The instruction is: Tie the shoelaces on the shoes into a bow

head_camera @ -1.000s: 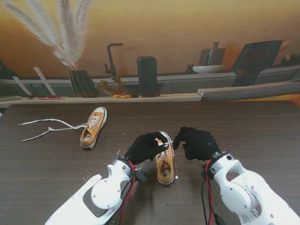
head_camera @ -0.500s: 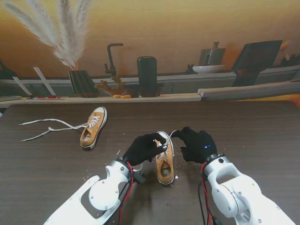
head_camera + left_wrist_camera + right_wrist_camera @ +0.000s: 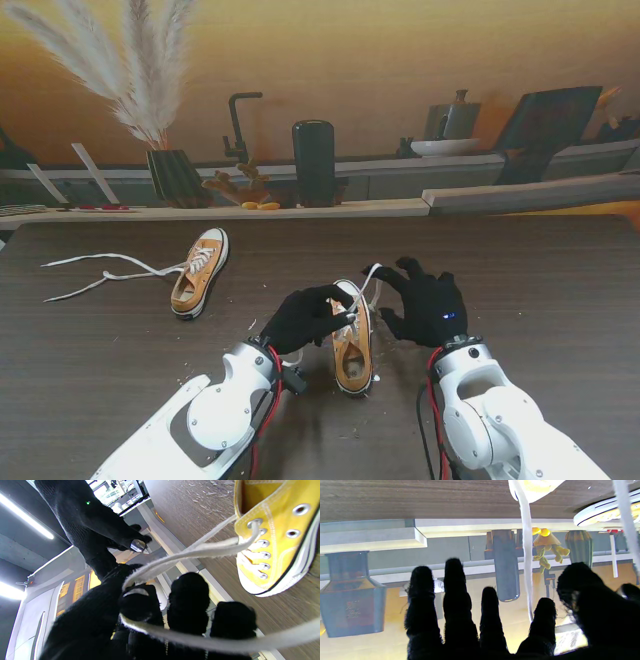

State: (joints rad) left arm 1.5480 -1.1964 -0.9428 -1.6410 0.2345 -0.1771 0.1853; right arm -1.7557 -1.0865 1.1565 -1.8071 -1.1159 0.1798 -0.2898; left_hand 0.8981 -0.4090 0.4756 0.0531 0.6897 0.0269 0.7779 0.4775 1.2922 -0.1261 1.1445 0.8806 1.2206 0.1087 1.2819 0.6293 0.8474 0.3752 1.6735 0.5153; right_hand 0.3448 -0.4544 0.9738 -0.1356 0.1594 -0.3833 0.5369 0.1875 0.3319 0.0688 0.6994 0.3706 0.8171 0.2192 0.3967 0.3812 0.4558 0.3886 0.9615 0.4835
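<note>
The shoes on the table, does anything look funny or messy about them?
Yes. The far shoe stands upright on my left, its untied laces trailing loose across the table. The near shoe stands upright between the left hand and right hand. Small pale crumbs are scattered around too.

Between the left hand (image 3: 308, 318) and the right hand (image 3: 428, 305) the near shoe (image 3: 352, 347) fills the gap, its white lace (image 3: 371, 283) strung across to both. To the right of the right hand the desk (image 3: 560, 290) lies bare and open. On the left, the second shoe (image 3: 198, 272) and its trailing laces (image 3: 100, 275) sit well apart from the left arm, blocking that far corner.
</note>
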